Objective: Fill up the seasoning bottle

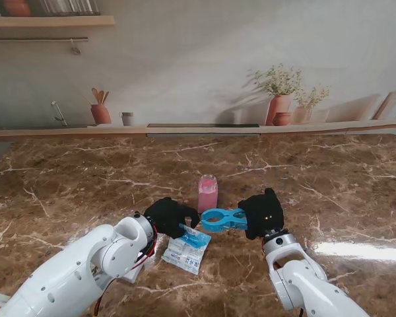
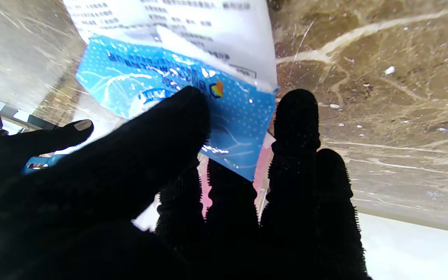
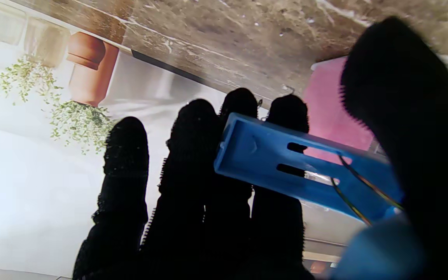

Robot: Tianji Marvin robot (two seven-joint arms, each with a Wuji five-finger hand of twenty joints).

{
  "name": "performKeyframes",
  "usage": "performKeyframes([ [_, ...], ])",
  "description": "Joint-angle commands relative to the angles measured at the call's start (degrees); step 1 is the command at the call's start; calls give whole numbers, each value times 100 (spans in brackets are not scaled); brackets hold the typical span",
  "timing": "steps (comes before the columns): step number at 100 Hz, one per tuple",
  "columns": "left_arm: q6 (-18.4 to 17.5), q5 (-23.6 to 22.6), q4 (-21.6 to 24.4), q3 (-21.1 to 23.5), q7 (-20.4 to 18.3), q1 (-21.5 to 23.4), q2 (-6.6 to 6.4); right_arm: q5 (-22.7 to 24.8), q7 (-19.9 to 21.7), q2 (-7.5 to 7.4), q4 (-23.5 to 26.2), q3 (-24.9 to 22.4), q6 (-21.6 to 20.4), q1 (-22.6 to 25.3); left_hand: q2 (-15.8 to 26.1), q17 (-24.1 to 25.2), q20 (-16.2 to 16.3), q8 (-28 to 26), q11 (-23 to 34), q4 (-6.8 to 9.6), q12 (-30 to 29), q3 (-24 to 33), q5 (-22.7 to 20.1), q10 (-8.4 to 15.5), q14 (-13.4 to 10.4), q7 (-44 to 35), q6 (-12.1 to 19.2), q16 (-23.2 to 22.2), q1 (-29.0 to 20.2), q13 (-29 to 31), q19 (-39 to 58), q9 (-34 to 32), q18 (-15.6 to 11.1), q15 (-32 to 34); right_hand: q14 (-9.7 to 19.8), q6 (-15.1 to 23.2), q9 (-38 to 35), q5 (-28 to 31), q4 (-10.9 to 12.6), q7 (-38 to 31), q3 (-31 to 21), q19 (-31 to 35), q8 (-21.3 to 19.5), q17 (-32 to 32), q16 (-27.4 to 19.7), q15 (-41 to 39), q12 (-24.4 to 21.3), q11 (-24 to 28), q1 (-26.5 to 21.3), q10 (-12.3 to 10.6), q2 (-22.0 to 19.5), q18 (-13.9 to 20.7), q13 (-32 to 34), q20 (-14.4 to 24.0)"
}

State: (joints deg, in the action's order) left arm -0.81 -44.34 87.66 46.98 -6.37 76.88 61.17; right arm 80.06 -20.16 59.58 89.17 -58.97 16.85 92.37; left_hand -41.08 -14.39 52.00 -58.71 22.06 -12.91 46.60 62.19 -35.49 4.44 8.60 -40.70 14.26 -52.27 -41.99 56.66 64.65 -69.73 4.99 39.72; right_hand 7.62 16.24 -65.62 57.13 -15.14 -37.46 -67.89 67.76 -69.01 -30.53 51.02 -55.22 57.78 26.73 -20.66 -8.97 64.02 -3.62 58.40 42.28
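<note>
Between left hand (image 1: 169, 216) and right hand (image 1: 263, 213): pink bottle (image 1: 207, 193), farther back.

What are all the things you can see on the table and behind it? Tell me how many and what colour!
Seasoning bottle: one, pink, standing upright mid-table, farther from me than both hands.
Seasoning packet: one, white with a blue top, on the table, its blue end pinched by the left hand.
Blue tool: one, light blue with ring holes, held by the right hand, between the two hands.
Table: one, brown marble.
Potted plants: two, terracotta pots with pale greenery, on the back ledge, right.
Utensil pot: one, terracotta, back ledge, left.
Small cup: one, grey, beside the utensil pot.
Left hand: one, black glove, white arm.
Right hand: one, black glove, white arm.
</note>
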Motion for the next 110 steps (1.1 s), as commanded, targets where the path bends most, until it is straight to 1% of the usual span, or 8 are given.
performKeyframes([
  [1, -20, -14, 8, -10, 16, 21, 23, -15, 173, -15, 23, 29, -65, 52, -207, -4, -36, -50, 109, 55, 117, 272, -122, 318, -84, -2150, 246, -98, 62, 292, 254, -482, -128, 82, 12, 959, -1072, 1202, -229, -2862, -343, 204, -954, 4, 107, -141, 474, 2300, -515, -483, -139, -160, 164, 187],
  [21, -19, -16, 4, -9, 44, 28, 28, 18, 633, -50, 131, 50, -241, 69, -214, -5, -29, -55, 108, 55, 122, 282, -124, 308, -72, -2146, 245, -110, 56, 299, 262, -484, -113, 79, 2, 939, -1084, 1217, -241, -2846, -351, 212, -968, 3, 114, -140, 476, 2285, -527, -469, -117, -169, 171, 193],
  [47, -29, -20, -1, -33, 35, 27, 24, 82, 1124, -90, 316, 8, -506, 156, -211, -2, -25, -60, 113, 51, 134, 280, -120, 297, -58, -2142, 232, -118, 48, 292, 260, -480, -120, 71, 2, 942, -1089, 1229, -243, -2831, -355, 203, -989, 17, 120, -131, 484, 2276, -529, -469, -124, -161, 168, 193],
  [63, -49, -34, 1, -36, 75, 33, 30, 165, 1318, -116, 352, 64, -604, 131, -207, 0, -23, -64, 111, 50, 136, 279, -120, 294, -59, -2143, 223, -122, 46, 291, 259, -472, -118, 70, 2, 942, -1084, 1231, -236, -2826, -336, 210, -999, 18, 130, -136, 487, 2269, -518, -467, -143, -160, 170, 200],
  [73, -50, -39, 12, -37, 89, 42, 32, 136, 1434, -125, 327, 139, -655, 70, -207, 2, -20, -65, 114, 50, 139, 279, -119, 296, -51, -2142, 222, -124, 41, 287, 260, -474, -115, 68, -2, 941, -1085, 1231, -228, -2824, -335, 213, -1004, 19, 135, -139, 489, 2265, -511, -471, -179, -159, 171, 205],
  [79, -58, -38, 15, -41, 92, 45, 31, 112, 1483, -127, 313, 197, -659, 33, -204, 3, -20, -65, 113, 48, 139, 277, -114, 297, -52, -2140, 222, -125, 46, 286, 259, -468, -123, 68, -5, 940, -1082, 1228, -207, -2820, -294, 211, -1009, 26, 141, -141, 489, 2263, -508, -464, -232, -159, 170, 209],
  [110, -69, -8, 5, -93, 122, 29, 42, 81, 1695, -133, 329, 385, -648, -102, -207, 4, -5, -85, 114, 50, 139, 283, -111, 303, -55, -2140, 218, -133, 52, 294, 262, -467, -134, 73, -16, 949, -1064, 1191, -171, -2769, -263, 219, -1003, 53, 148, -130, 482, 2247, -450, -457, -243, -141, 145, 231],
])
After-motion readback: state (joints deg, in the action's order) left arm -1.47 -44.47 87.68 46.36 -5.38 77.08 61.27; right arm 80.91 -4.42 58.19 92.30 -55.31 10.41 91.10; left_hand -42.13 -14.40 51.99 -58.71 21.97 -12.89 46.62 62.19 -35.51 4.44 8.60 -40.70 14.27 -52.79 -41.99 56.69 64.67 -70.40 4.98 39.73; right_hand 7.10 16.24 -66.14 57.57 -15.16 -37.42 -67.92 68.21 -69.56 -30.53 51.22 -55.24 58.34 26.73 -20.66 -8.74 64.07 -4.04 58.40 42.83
